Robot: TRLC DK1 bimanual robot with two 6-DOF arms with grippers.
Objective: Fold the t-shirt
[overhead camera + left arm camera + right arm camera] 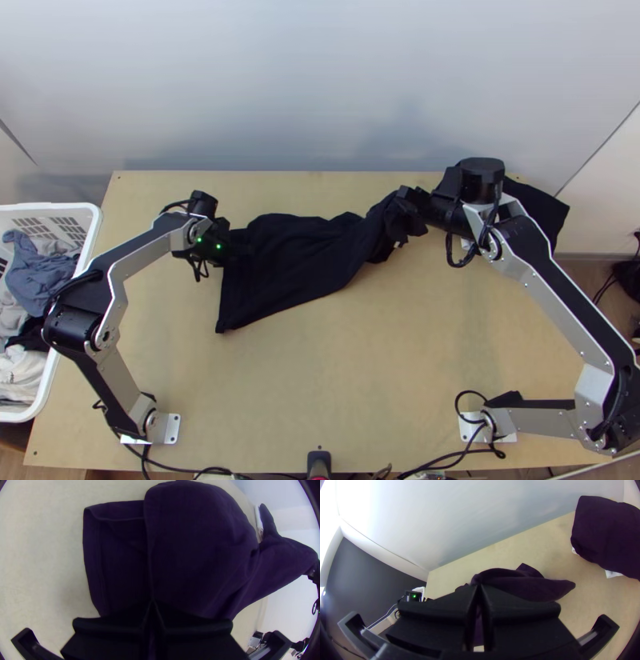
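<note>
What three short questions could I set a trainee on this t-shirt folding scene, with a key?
1. Beside which edge of the wooden table is the white laundry basket, as the top view shows it?
A) left
B) right
C) far

2. True or false: the right gripper is shut on a bunched part of the black t-shirt.

3. Fill in the missing word: in the top view, another black cloth lies near the table's far ____ corner.

Key: 1 A; 2 true; 3 right.
</note>
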